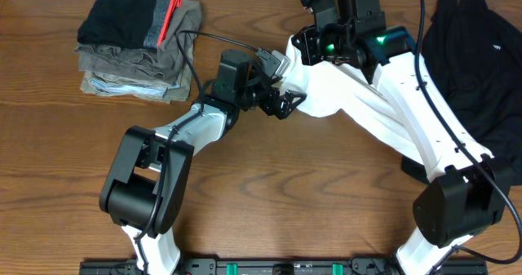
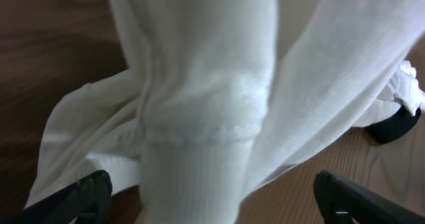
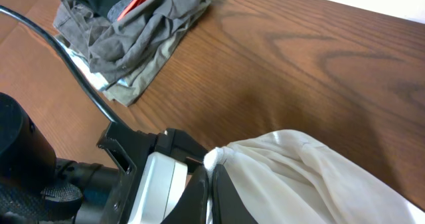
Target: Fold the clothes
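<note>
Overhead: right gripper pinches the T-shirt, which bunches just below it, with the left gripper alongside. Left wrist: jaws spread wide, shirt hanging between the fingers, ungripped. Right wrist: jaws clamped on a cloth bunch.

Left arm is stretched out low toward the middle, elbow bent, and the left gripper has its jaws spread wide, one finger way out to each side, not clamping anything. Right arm reaches up and in from the other side, wrist held high, and the right gripper has its jaws pinched tight on a bunch of the white T-shirt.
</note>
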`<control>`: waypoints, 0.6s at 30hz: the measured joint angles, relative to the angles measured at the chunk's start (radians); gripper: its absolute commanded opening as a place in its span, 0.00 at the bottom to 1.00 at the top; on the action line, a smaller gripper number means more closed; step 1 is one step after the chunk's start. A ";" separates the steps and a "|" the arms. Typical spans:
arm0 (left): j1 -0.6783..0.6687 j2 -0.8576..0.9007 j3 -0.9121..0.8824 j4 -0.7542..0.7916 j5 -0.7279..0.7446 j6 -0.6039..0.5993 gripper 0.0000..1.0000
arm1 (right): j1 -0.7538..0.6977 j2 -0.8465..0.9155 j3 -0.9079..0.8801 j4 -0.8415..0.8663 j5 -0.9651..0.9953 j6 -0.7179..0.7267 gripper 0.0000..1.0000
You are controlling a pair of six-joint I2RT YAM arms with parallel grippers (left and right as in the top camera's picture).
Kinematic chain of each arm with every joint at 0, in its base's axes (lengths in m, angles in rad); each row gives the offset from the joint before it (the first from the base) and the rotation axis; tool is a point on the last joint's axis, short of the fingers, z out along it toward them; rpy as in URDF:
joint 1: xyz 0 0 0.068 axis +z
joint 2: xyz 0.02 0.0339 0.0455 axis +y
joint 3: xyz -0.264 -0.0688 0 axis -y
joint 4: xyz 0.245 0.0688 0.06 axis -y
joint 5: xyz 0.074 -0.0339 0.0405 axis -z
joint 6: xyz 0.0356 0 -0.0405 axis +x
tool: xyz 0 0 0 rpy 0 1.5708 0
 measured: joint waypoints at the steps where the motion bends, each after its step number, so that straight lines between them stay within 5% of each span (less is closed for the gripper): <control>1: 0.000 0.000 0.000 -0.002 0.000 -0.003 0.89 | 0.000 0.000 0.000 0.000 0.000 0.000 0.01; 6: 0.000 0.000 0.000 -0.016 0.000 -0.023 0.72 | 0.000 0.000 0.000 0.002 0.000 0.000 0.01; 9: 0.000 0.000 0.000 -0.017 0.000 -0.025 0.40 | 0.000 0.000 0.000 0.002 0.000 0.000 0.01; 11: 0.000 0.000 0.000 -0.017 0.000 -0.028 0.30 | 0.000 0.000 0.000 0.002 0.000 0.000 0.01; 18: 0.002 0.000 0.000 0.003 0.000 -0.027 0.11 | 0.000 0.000 0.000 0.002 0.000 0.000 0.01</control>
